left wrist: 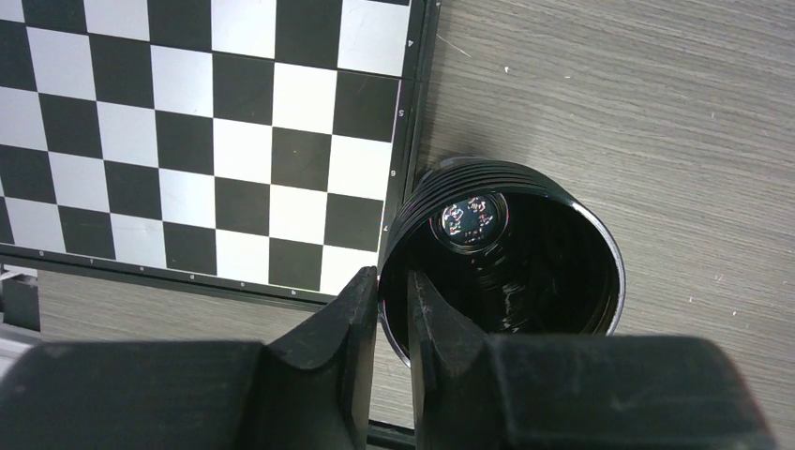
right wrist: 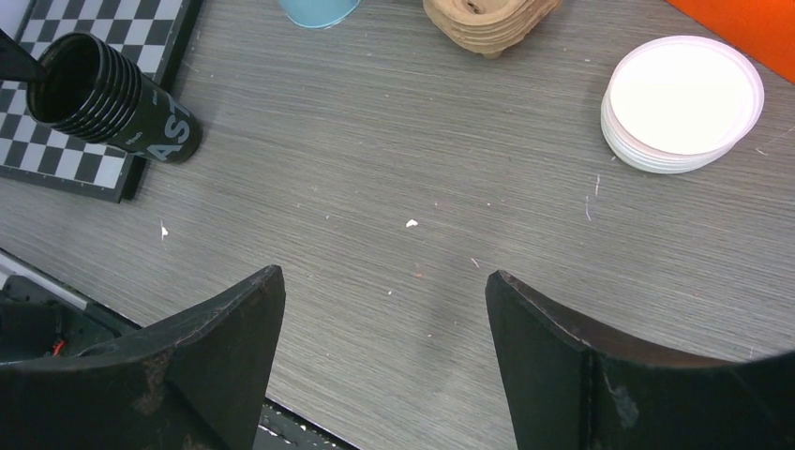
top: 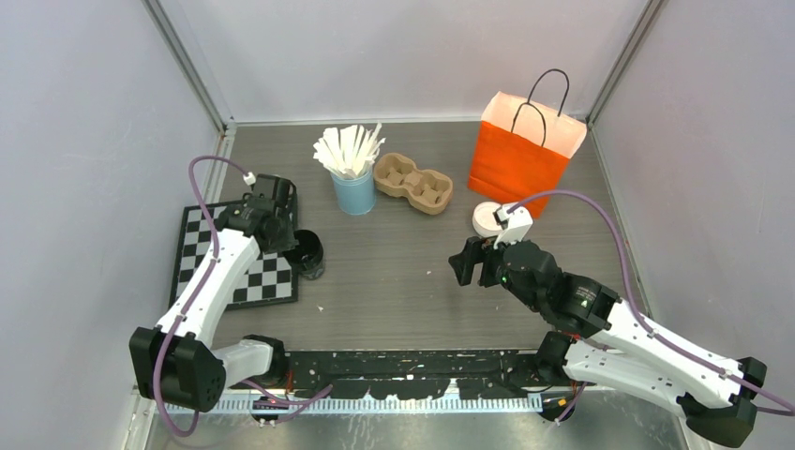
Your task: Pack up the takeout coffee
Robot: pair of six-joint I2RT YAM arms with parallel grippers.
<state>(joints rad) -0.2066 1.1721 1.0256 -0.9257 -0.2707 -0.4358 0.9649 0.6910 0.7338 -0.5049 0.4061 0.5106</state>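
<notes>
Two arms near, left gripper (left wrist: 394, 281) pinching the rim of the black cup stack (left wrist: 525, 272) at the checkerboard's (top: 202, 244) right edge, right gripper (right wrist: 382, 277) spread wide above the table (right wrist: 394, 141), white lids (right wrist: 682, 98) stacked just before the orange bag (top: 516, 159), cardboard carrier (top: 412, 183) and blue stick cup (top: 354, 192) beyond.

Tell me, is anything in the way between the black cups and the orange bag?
Yes. The cardboard cup carrier lies roughly between the stack of black cups and the orange bag, with the blue cup of sticks beside it. A stack of white lids sits in front of the bag. Lifting high would probably clear them.
</notes>
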